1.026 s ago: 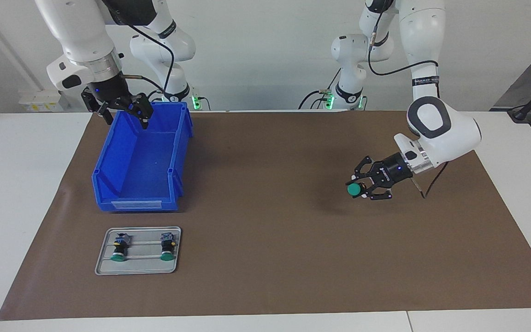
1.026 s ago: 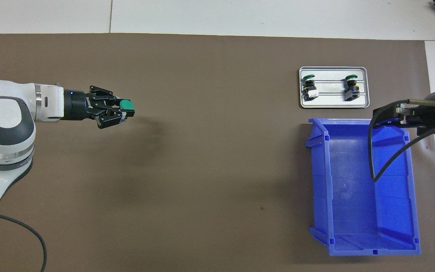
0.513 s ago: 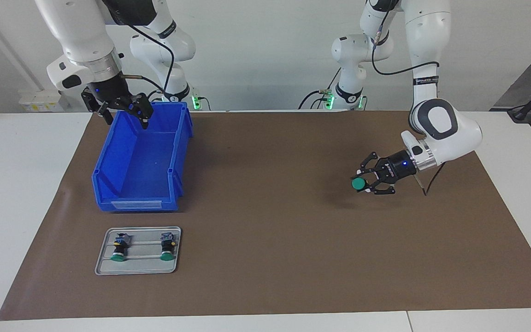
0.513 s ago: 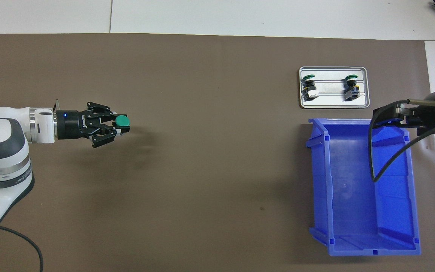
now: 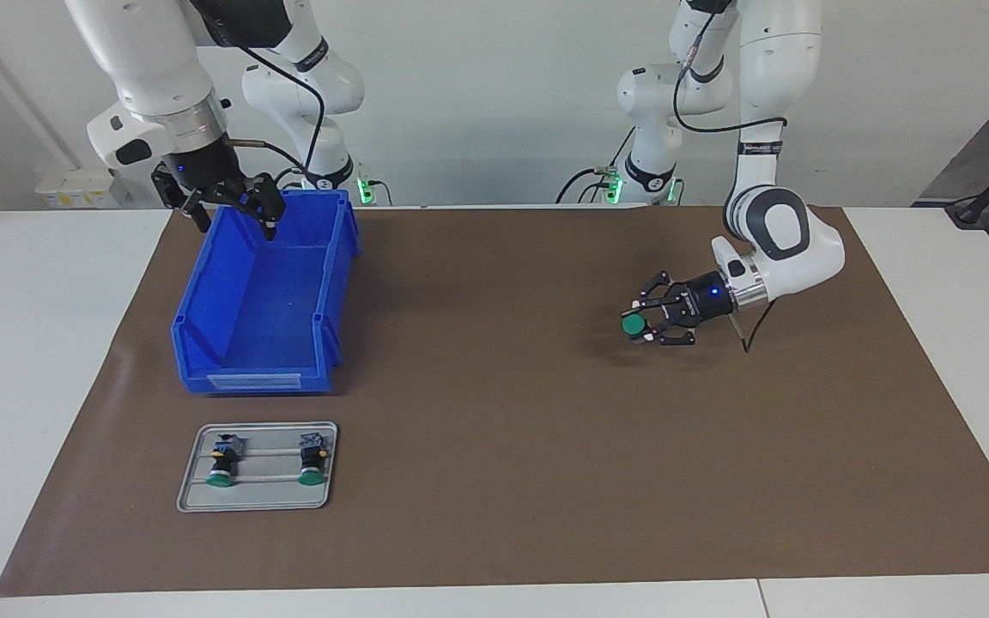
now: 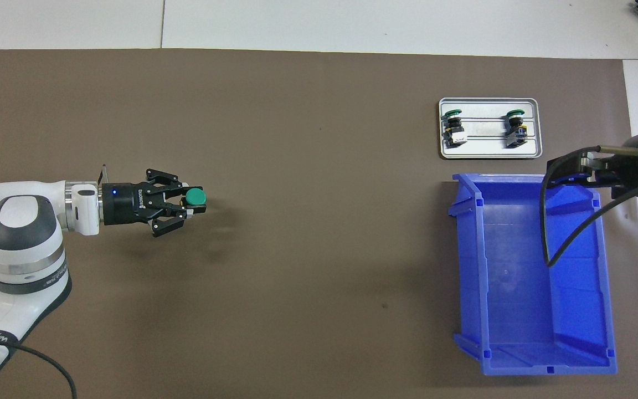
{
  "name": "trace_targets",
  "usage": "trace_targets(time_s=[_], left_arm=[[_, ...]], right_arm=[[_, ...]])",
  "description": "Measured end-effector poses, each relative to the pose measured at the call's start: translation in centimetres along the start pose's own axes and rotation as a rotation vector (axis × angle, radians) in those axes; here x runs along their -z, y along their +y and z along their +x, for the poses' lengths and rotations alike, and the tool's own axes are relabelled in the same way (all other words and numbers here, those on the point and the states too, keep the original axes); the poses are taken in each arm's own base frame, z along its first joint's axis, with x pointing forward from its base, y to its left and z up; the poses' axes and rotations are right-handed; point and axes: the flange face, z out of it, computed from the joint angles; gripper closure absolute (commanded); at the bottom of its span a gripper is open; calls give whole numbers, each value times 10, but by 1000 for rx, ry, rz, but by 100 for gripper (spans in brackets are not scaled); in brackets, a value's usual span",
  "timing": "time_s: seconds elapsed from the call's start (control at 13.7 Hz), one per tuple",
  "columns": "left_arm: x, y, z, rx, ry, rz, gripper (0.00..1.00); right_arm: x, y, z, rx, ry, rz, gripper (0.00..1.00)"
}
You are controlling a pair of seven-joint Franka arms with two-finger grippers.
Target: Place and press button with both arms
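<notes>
Right gripper (image 5: 228,210) hangs over the blue bin's (image 5: 263,343) tray-side end, fingers spread wide, nothing in them. Two spare buttons (image 5: 220,463) (image 5: 312,460) lie in the metal tray (image 5: 194,498) just beside the bin, farther from the robots. Left gripper (image 5: 639,326) is up over bare brown mat (image 5: 494,429), well apart from the bin toward the left arm's end of the surface, fingers clamped on the button (image 5: 633,325), green cap facing out.

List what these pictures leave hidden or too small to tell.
- Held button: the left claw covers its body in both views; only the green cap shows.
- Right claw, over the blue bin: in the overhead view, cable and wrist cover its tips.
- Two buttons on the tray: markings too small.
</notes>
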Motion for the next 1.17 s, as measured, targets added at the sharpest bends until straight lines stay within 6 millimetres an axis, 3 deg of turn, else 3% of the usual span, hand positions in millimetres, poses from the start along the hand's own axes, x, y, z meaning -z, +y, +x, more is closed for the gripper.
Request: trace_targets(time_s=[0.59,1.03,1.17], left_arm=[[-18,29,-21,-49,23,-29,100],[-50,48,-14,-98,36,-75,100],[-58,55,-21,-134,30,-93,100]], right_arm=[[0,0,0,0,0,0,0],[0,0,0,0,0,0,0],[0,0,0,0,0,0,0]])
